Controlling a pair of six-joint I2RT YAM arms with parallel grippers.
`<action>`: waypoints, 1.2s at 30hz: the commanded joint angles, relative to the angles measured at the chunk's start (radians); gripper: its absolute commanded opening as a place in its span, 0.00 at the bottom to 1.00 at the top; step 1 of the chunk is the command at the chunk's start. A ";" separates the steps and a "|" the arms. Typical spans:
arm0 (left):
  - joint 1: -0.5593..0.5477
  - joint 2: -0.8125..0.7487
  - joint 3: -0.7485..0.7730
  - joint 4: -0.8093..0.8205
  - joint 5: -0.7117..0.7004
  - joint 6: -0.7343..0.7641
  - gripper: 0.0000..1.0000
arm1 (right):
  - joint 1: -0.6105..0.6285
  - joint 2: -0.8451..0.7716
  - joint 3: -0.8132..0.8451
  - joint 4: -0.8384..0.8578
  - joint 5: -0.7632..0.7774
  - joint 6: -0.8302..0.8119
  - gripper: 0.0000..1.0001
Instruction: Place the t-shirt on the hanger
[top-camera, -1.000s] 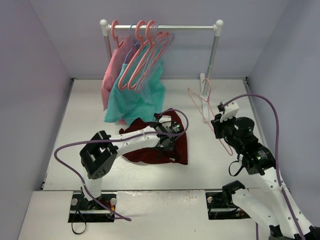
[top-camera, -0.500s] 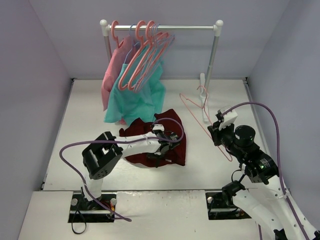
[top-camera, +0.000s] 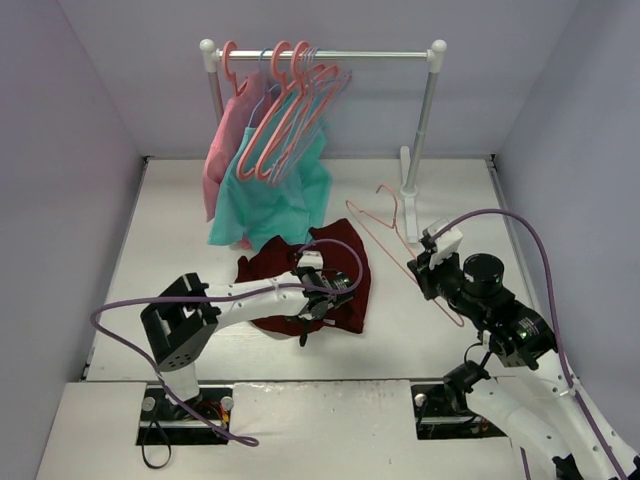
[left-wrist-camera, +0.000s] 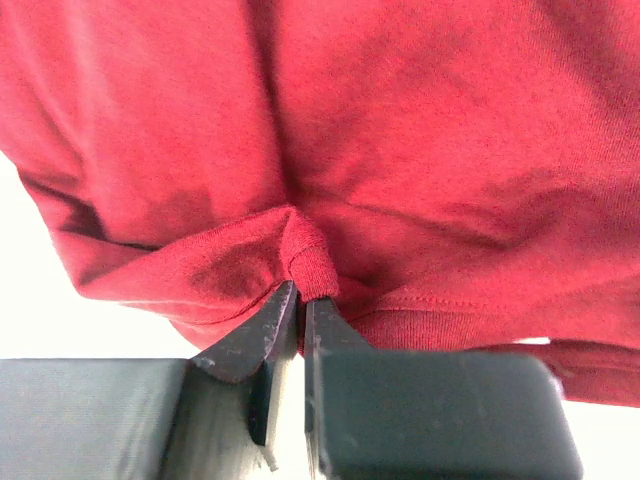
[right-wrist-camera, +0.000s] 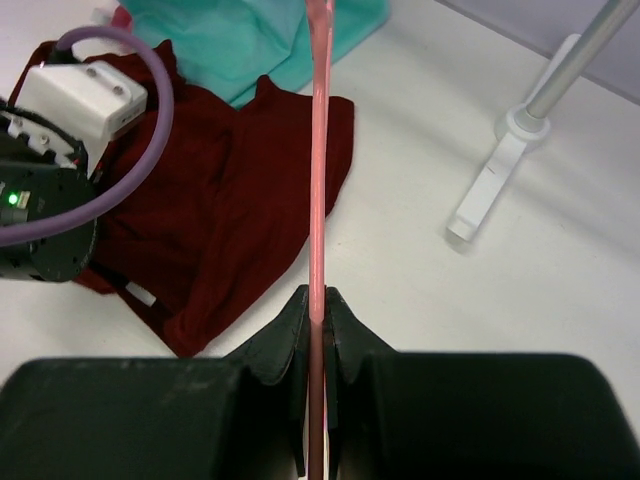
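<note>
— Lying where was the crumpled dark maroon-red cloth t-shirt (top-camera: 318, 275) seen?

— On the white table (top-camera: 180, 230), a hem fold pinched by the left gripper (top-camera: 312, 318). The thin salmon-pink triangular wire hanger (top-camera: 372, 228) was clamped by the right gripper (top-camera: 425, 272), apart to the t-shirt's right, long axis slanted away leftward.

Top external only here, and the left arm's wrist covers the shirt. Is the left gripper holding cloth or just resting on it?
Observer: Left wrist view shows the left gripper shut on a small pinched fold of the t-shirt, near a stitched hem.
Operator: And the right one on the hanger?
Observer: Right wrist view shows the right gripper shut on one thin bar of the hanger, which runs straight out from the jaws.
</note>
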 joint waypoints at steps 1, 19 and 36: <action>0.012 -0.121 0.089 -0.109 -0.133 0.136 0.00 | 0.025 -0.004 0.046 0.041 -0.136 -0.079 0.00; 0.097 -0.160 0.018 -0.007 -0.031 0.275 0.00 | 0.044 0.010 0.051 0.016 -0.199 -0.076 0.00; 0.100 -0.181 -0.036 0.050 0.064 0.385 0.53 | 0.044 0.025 0.037 -0.005 -0.139 -0.067 0.00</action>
